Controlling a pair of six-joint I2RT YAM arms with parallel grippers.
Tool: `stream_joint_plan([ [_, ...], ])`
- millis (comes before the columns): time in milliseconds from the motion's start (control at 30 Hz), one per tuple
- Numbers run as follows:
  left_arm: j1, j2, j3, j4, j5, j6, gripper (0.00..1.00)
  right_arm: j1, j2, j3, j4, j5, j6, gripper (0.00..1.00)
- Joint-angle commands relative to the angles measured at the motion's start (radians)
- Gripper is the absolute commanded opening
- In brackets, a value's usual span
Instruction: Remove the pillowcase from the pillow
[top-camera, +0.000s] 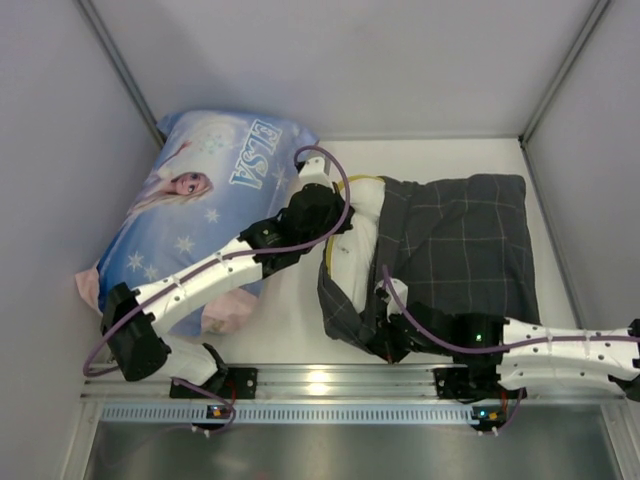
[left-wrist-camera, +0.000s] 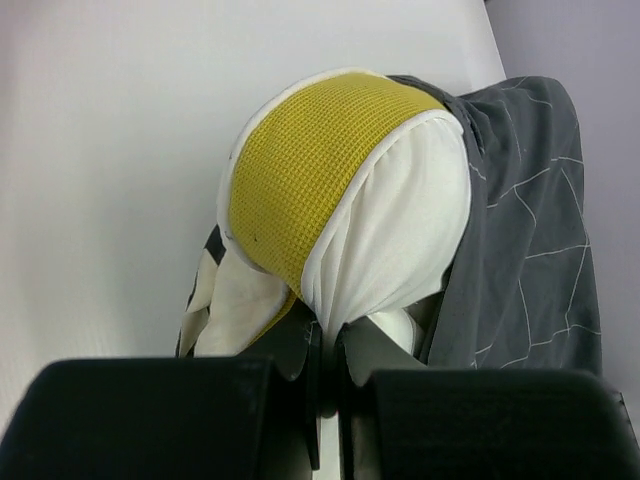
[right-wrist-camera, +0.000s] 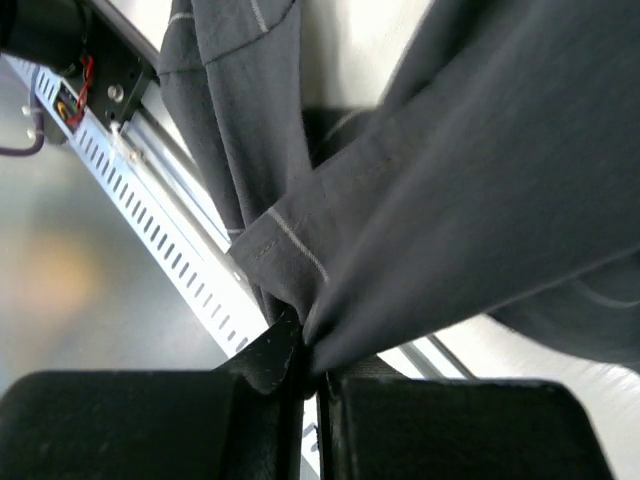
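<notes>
From above, the white pillow (top-camera: 358, 232) lies on the table (top-camera: 290, 320), its left end sticking out of the grey pillowcase (top-camera: 470, 240); a blue pillow (top-camera: 200, 200) lies just beside it on the left; in the left wrist view, the left pincer (left-wrist-camera: 328, 345) is squeezed tight on the pillow's white cloth, under its yellow band (left-wrist-camera: 310, 170); in the right wrist view, the right pincer (right-wrist-camera: 308, 350) is squeezed tight on the pillowcase's edge, near a metal rail (right-wrist-camera: 150, 200).

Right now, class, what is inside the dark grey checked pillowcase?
The white pillow, yellow-edged, pokes out of the open end of the pillowcase. Its remaining part is covered by fabric and cannot be seen.
</notes>
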Motion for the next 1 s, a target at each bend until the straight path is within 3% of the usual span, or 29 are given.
stream_joint_plan([
  [0,0.017,-0.009,0.095,0.213,-0.116,-0.009,0.00,0.073,-0.022,-0.020,-0.059,-0.094,0.046,0.00],
  [233,0.017,-0.049,0.003,0.282,-0.055,-0.086,0.00,0.096,0.004,0.058,-0.056,-0.033,-0.032,0.00],
  [400,0.017,-0.042,-0.002,0.298,0.018,-0.150,0.00,0.102,0.275,0.188,0.088,-0.119,-0.125,0.00],
  [600,0.017,-0.074,-0.023,0.298,0.084,-0.199,0.00,0.186,0.479,0.331,0.159,-0.034,-0.178,0.00],
  [833,0.017,-0.123,-0.023,0.247,0.058,-0.221,0.00,0.263,0.478,0.137,0.208,-0.030,-0.084,0.00],
  [967,0.017,-0.184,-0.015,0.178,-0.072,-0.204,0.00,0.364,0.443,-0.011,0.182,0.022,0.066,0.00],
])
